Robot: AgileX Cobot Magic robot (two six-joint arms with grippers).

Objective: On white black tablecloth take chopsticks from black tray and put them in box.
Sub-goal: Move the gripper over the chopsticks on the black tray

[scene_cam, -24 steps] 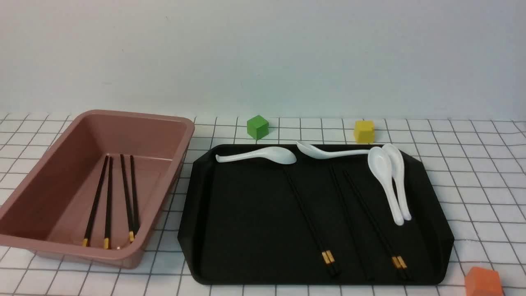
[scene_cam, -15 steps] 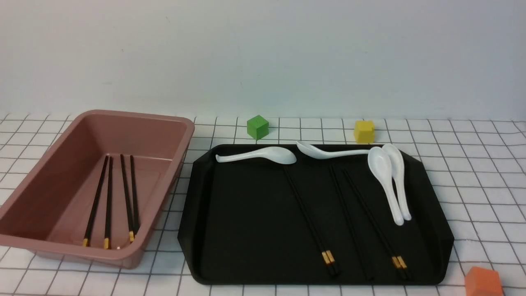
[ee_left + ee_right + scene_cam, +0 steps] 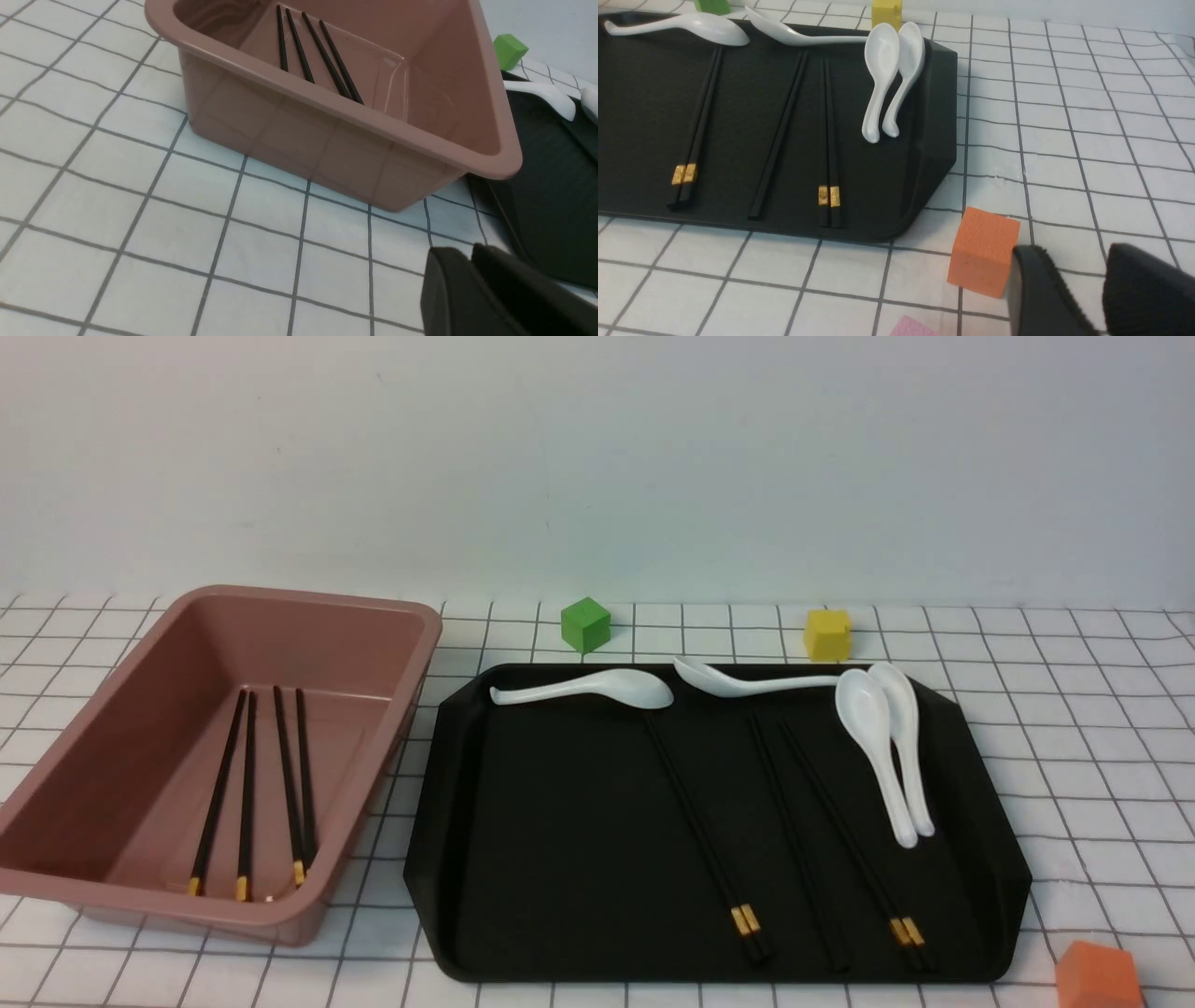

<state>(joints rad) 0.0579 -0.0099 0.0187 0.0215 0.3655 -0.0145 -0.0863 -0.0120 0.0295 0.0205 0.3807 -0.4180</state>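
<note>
Six chopsticks (image 3: 707,845) lie on the black tray (image 3: 560,859) with their thick ends toward the robot: one pair near the middle, a plain black pair, and a third pair (image 3: 829,140) nearer the right rim. The right wrist view separates them cleanly and shows gold bands on two of the pairs. In the front view the plain pair almost disappears against the black.

The boxed chopsticks (image 3: 246,784), four of them, lie on the floor of the box (image 3: 140,899). It stands on the tablecloth (image 3: 1102,765) just left of the tray. The left wrist view shows only their thin ends, since the near wall hides the gold.

White spoons (image 3: 861,705) lie along the tray's far and right parts. A green cube (image 3: 585,623) and a yellow cube (image 3: 827,633) sit behind it, and an orange cube (image 3: 1097,975) sits off its near right corner.

Neither arm appears in the front view. The left gripper (image 3: 467,254) hangs low over the cloth near the box's corner, fingers pressed together and empty. The right gripper (image 3: 1078,261) sits just beside the orange cube, fingers parted and holding nothing.
</note>
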